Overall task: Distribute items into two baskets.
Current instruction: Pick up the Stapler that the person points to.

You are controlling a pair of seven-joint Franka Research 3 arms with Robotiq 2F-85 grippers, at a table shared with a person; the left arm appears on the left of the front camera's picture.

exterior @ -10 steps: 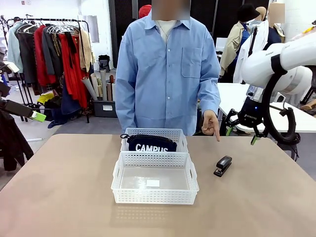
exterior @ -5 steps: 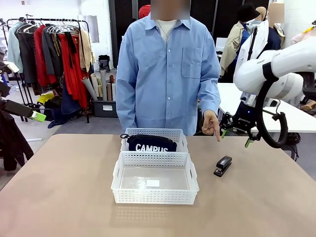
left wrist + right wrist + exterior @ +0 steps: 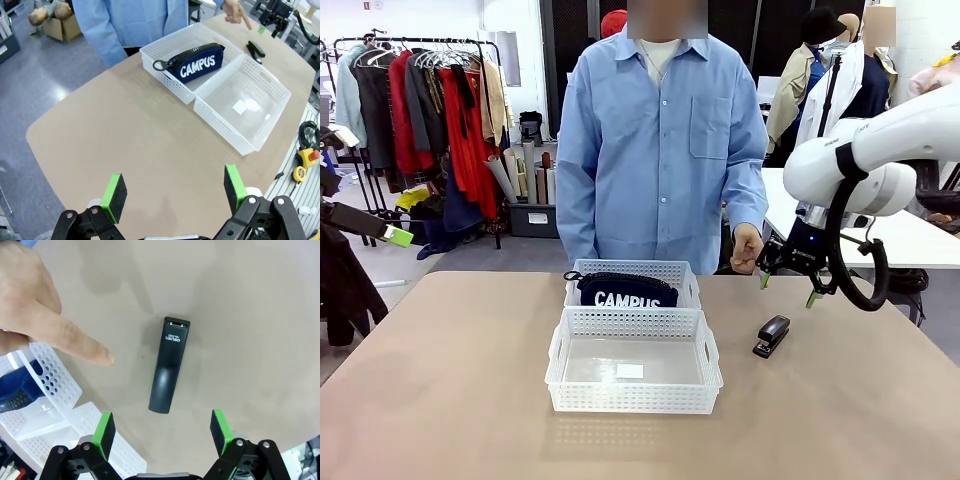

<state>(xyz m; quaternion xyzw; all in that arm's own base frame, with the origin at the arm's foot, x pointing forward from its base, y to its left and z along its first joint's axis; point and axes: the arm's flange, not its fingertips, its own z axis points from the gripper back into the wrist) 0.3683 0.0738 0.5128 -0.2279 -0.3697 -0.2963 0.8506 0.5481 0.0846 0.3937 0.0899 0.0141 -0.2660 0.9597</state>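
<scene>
Now, from the front, the right gripper (image 3: pixel 786 288) is seen hanging above the far right of the table (image 3: pixel 450 380), its jaws spread apart and clamped on nothing. The stapler (image 3: pixel 771 336) is found lying flat on the tabletop, nearer than the gripper and just right of the near basket (image 3: pixel 632 398), apart from it. The pouch (image 3: pixel 628 292) is seen lying in the far basket (image 3: pixel 632 266), which is set against the near one. The person's hand (image 3: pixel 747 248) is held just left of the gripper, at the far edge.

Over to the left wrist: the left gripper (image 3: pixel 174 184) is held high over bare tabletop, fingers wide apart. Both baskets are caught beyond it, the pouch in one, a white label on the floor of the other.

On to the right wrist: the stapler is framed between the parted green pads, well below them. An index finger is pointed at it, the tip well short of touching.
</scene>
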